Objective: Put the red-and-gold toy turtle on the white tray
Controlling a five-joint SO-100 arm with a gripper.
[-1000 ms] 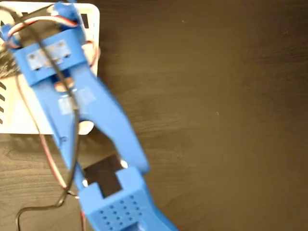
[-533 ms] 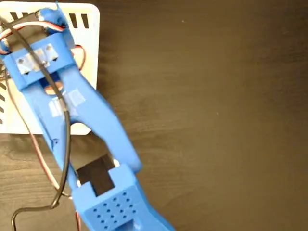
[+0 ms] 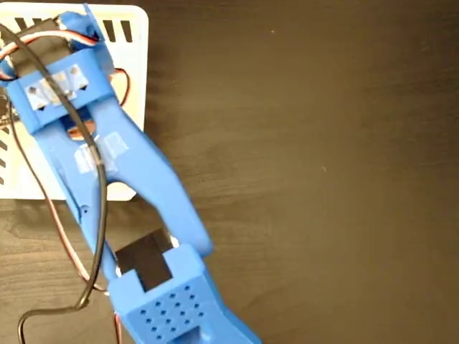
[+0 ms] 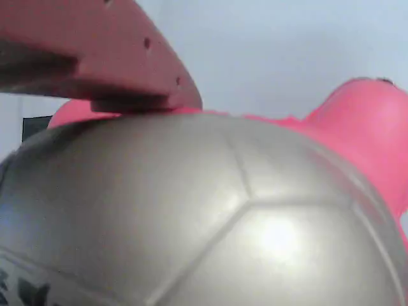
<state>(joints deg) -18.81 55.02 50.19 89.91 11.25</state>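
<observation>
I am looking down on the dark bench (image 3: 323,143), where my blue arm (image 3: 136,179) is reaching over the white tray (image 3: 136,64). It is hiding what the wrist view shows: the hand (image 4: 127,95) is gripping the red-and-gold toy turtle (image 4: 204,217) above the tray, a finger pressing the shell's top. I am judging the turtle light, soft and slick-shelled, best pinched across the dome.

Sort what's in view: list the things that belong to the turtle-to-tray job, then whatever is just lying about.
Belongs to the job:
- toy turtle, filling the wrist view
- white tray, top left in the fixed view
- gripper finger against the turtle's shell

Just lying about:
- nothing else visible; only the dark wooden table
</observation>
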